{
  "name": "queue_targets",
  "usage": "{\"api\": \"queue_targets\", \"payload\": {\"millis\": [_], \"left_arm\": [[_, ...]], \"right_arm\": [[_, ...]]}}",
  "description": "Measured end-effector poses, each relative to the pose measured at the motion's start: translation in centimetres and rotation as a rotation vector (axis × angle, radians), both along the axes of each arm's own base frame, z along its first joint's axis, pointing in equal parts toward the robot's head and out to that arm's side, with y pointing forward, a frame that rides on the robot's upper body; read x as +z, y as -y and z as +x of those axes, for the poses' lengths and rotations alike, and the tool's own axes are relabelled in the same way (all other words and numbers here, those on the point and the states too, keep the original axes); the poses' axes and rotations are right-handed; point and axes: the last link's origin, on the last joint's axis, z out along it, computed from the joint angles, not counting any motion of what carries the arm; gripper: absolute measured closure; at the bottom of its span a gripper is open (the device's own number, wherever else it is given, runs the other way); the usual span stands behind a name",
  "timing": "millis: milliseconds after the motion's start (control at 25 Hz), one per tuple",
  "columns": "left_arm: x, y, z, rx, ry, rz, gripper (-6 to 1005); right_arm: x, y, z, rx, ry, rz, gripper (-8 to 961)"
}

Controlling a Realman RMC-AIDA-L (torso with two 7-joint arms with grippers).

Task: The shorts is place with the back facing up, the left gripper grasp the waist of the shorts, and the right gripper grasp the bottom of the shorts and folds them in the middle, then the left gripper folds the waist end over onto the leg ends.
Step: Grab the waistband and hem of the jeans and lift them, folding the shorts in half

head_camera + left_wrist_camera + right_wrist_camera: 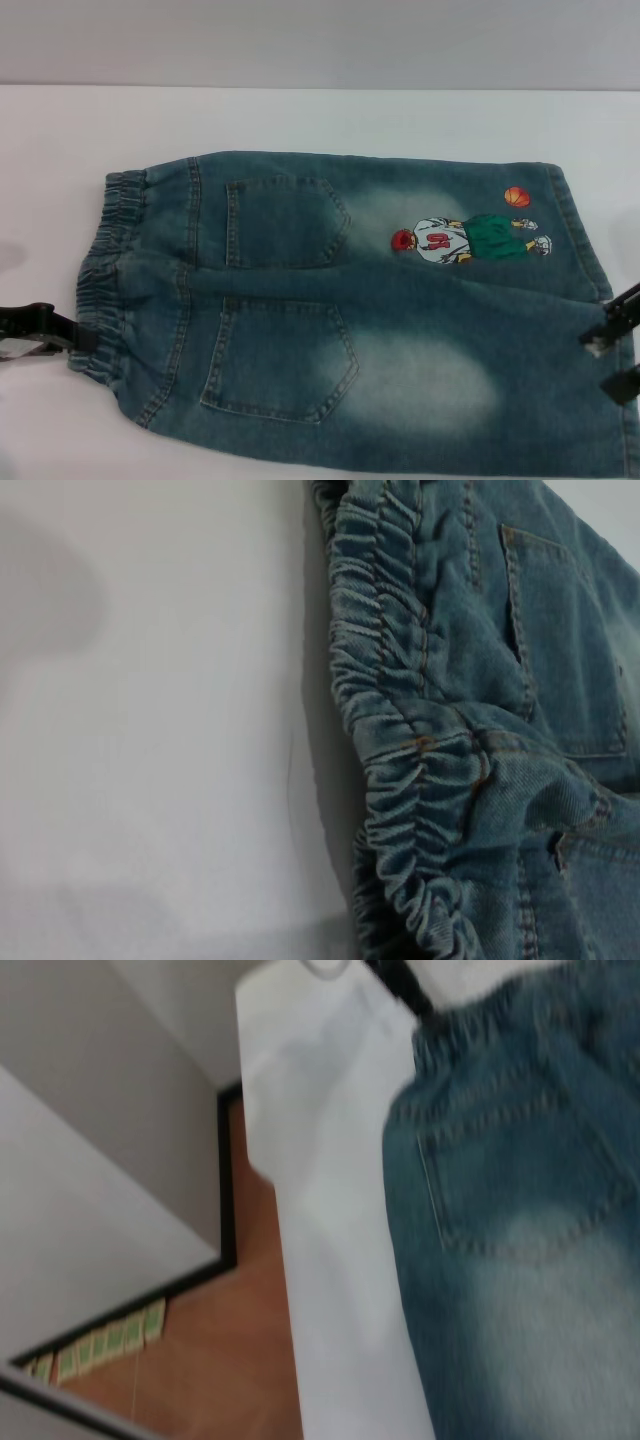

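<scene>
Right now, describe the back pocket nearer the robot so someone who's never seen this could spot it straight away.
Start at the denim shorts spread across the white table, elastic waistband toward the robot's left. Two stitched back pockets sit beside that band; take the nearer pocket. Like the far pocket, it borders a large pale faded patch, but away from the embroidered basketball player.
</scene>
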Motion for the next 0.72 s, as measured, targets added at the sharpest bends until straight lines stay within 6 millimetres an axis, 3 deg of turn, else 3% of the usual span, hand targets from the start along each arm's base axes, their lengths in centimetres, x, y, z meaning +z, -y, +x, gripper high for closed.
{"api": "queue_targets", "payload": {"millis": [720], "left_arm": [[-0.1, -0.1, 0.0, 0.011, 0.005, 0.011, 952]], "right_arm": [[-0.6, 0.9, 1.2, -0.016, 0.188, -0.142, 371]]}}
